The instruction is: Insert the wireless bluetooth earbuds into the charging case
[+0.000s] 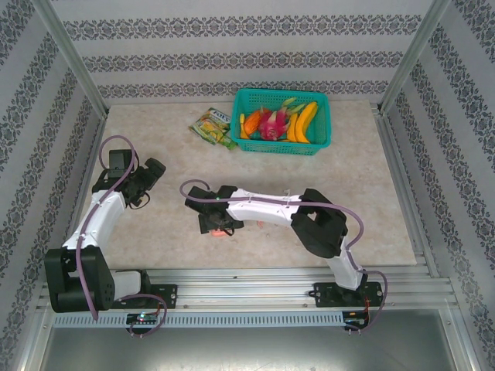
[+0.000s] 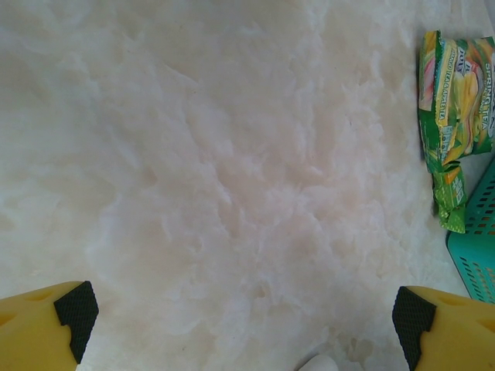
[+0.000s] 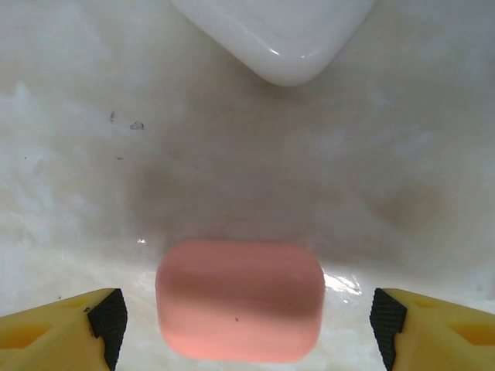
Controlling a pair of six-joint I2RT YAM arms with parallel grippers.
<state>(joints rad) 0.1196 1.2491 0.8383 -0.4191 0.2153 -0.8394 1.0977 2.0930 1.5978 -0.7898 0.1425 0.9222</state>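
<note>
Looking from above, we take the teal basket (image 1: 325, 124) at the far side of the marbled table (image 1: 371, 201) as our landmark; it holds bright fruit (image 1: 280, 122). A green snack packet (image 1: 213, 127) lies just beside the basket's left side, apart from everything else.

Well nearer the arm bases than the basket, and a little to its left, the pink charging case (image 1: 221, 229) lies on the table. The right gripper (image 1: 216, 222) hangs directly over it. In the right wrist view we see the pink charging case (image 3: 240, 300) as a smooth, rounded block lying flat, and the right gripper (image 3: 247, 325) straddles it. Its fingers (image 3: 108, 323) stand wide apart, one on each side of the case, with bare table showing between each black pad and the pink shell, so nothing is gripped.

Beyond the case in that view sits a white rounded object (image 3: 278, 39), glossy and cut off by the frame, apart from the pink one; how it lies from the basket we cannot tell.

The left gripper (image 1: 152, 173) hovers far to the basket's left and nearer the bases. Its wrist view shows the left gripper (image 2: 244, 317) with fingers (image 2: 76, 309) spread fully over bare table, the snack packet (image 2: 456, 116) and a corner of the basket (image 2: 476, 247) ahead to the right.
</note>
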